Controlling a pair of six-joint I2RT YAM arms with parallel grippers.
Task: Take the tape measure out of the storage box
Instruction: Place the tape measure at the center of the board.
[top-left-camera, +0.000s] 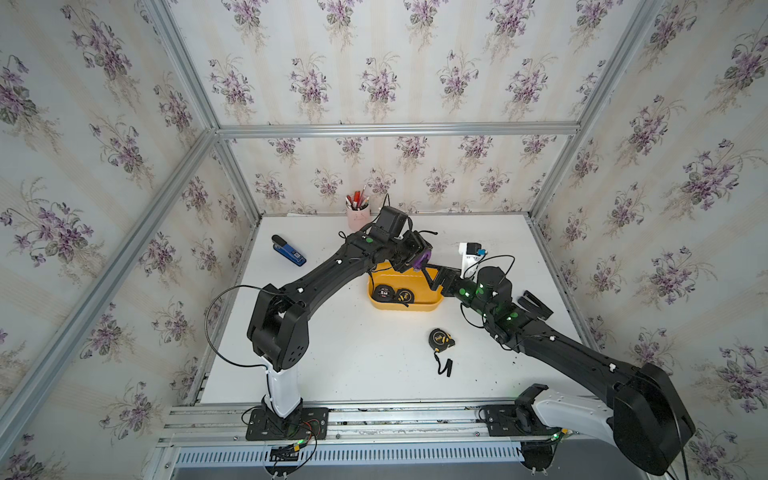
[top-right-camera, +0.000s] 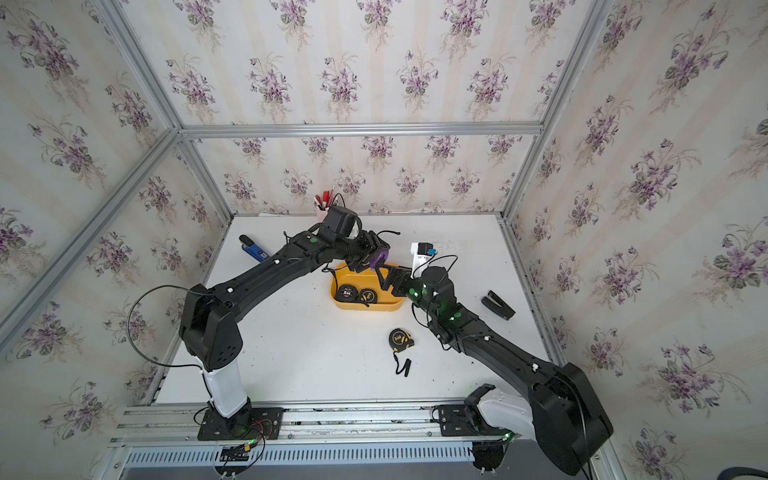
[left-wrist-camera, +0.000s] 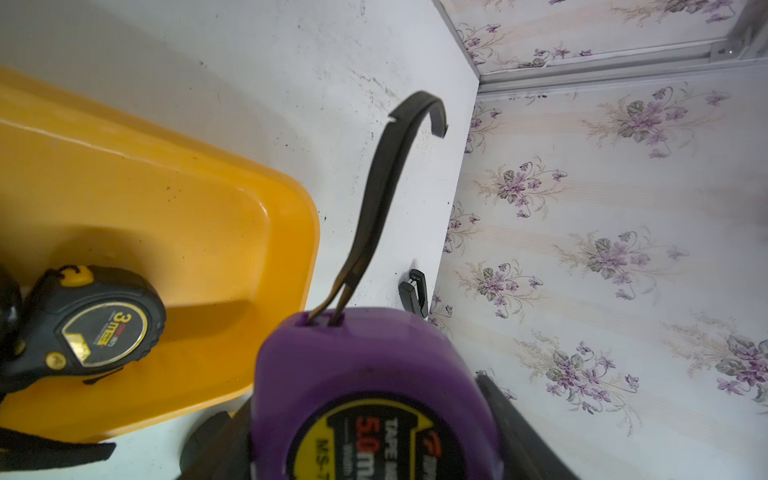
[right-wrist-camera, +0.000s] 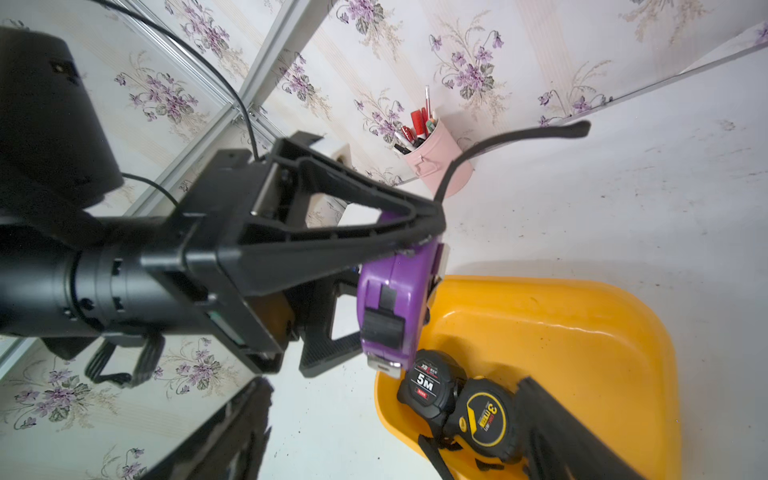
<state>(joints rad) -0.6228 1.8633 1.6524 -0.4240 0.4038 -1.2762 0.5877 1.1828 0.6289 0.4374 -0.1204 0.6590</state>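
I see the left tool (right-wrist-camera: 388, 289) clamped on the purple plastic-cased tape measure (left-wrist-camera: 374, 395), which hangs in the air above the far rim of the shallow yellow plastic storage box (top-left-camera: 399, 306). The right tool (top-left-camera: 437, 279) is spread wide and empty at the box's right end. Two black round tape measures (top-left-camera: 383, 292) lie inside the box, and a third black-and-yellow tape measure (top-left-camera: 440, 338) sits on the white desk (top-left-camera: 353, 357).

Robot lab cell; aluminium frame (top-left-camera: 395, 129), floral-papered walls (top-left-camera: 374, 79), white tabletop (top-left-camera: 353, 365).

pink pen cup (top-left-camera: 358, 217): back edge of white table (top-left-camera: 353, 374), red pens inside | blue stapler (top-left-camera: 289, 250): back left | black stapler (top-left-camera: 536, 305): right side
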